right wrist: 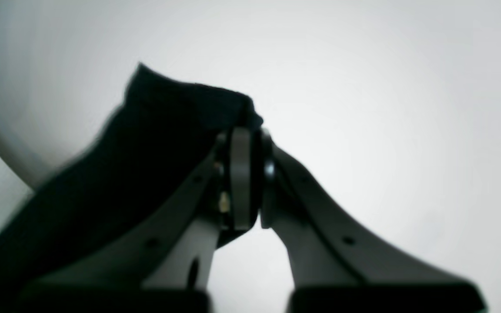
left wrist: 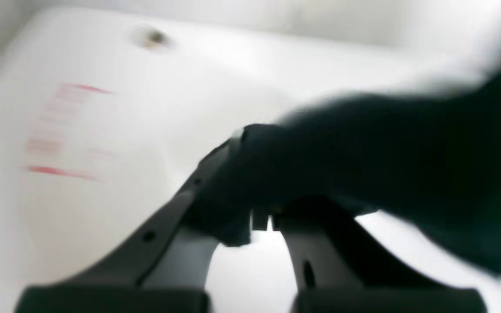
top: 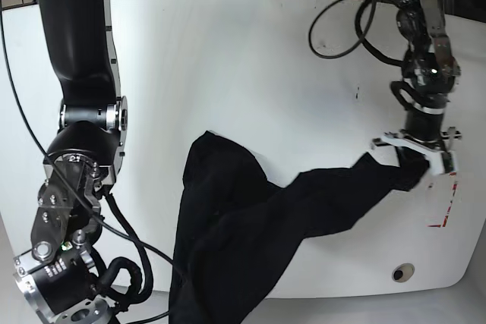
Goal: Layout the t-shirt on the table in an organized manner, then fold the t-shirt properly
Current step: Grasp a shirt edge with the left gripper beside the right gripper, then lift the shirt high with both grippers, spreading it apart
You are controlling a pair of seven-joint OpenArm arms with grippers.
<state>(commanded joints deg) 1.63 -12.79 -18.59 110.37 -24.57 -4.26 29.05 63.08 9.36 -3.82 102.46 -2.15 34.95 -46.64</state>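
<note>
The t-shirt (top: 250, 225) lay crumpled across the near half of the table (top: 250, 58), not spread flat. Its bulk sat in a bunched heap toward the middle and lower part of the base view, the lowest folds reaching the front edge of the table. One long strip of cloth stretched out from the heap to the base view's right, rising toward the left gripper (top: 416, 158).

Left gripper: jaws clenched on the end of that strip. In the left wrist view the black cloth (left wrist: 363, 165) bulged out from between the fingers (left wrist: 215, 174) and trailed away to the right, heavily blurred. Beyond it showed red tape marks (left wrist: 65, 130) and a round grommet hole (left wrist: 152, 38) on the white top. In the base view the same tape marks (top: 448, 201) lay just beside the gripper, with the grommet hole (top: 402, 272) nearer the front edge.

Right gripper (right wrist: 250, 174): jaws pinched together on a fold of the t-shirt (right wrist: 115, 174), seen only in the right wrist view. The cloth draped down to the left of the fingers (right wrist: 239, 174), a peak of it standing above the fingertips. White tabletop (right wrist: 385, 108) filled the background there.

A black cable (top: 342, 32) looped on the far right of the table beside the left arm.
</note>
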